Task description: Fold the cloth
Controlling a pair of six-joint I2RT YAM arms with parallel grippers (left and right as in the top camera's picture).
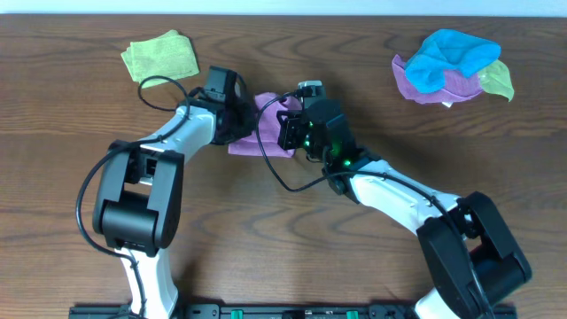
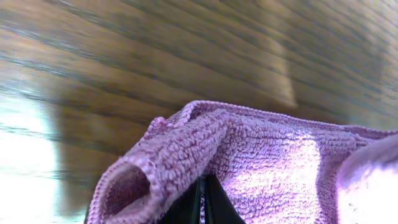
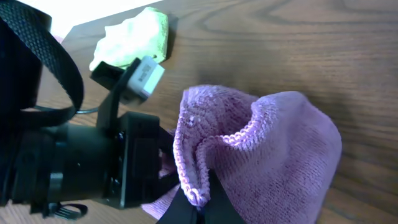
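My left gripper [image 2: 203, 193] is pinched closed on a rolled fold of the cloth [image 2: 261, 155]. Only the dark tips of its fingers show at the bottom of my left wrist view, pressed close together, with pinkish-purple pile bulging over them. My right gripper [image 3: 198, 210] is nipped onto a stitched hem of the cloth, which puffs up in a rounded hump above the tips.

Seen from overhead, both grippers meet over the cloth near the middle of the wooden table [image 1: 292, 248], the left one reaching in from the left side and the right one from the right. The cloth is bunched rather than flat and mostly hidden beneath them.

A folded light-green cloth [image 1: 161, 55] lies well apart at the far left. A heap of bright-blue, purple and green cloths [image 1: 452, 66] lies at the far right.
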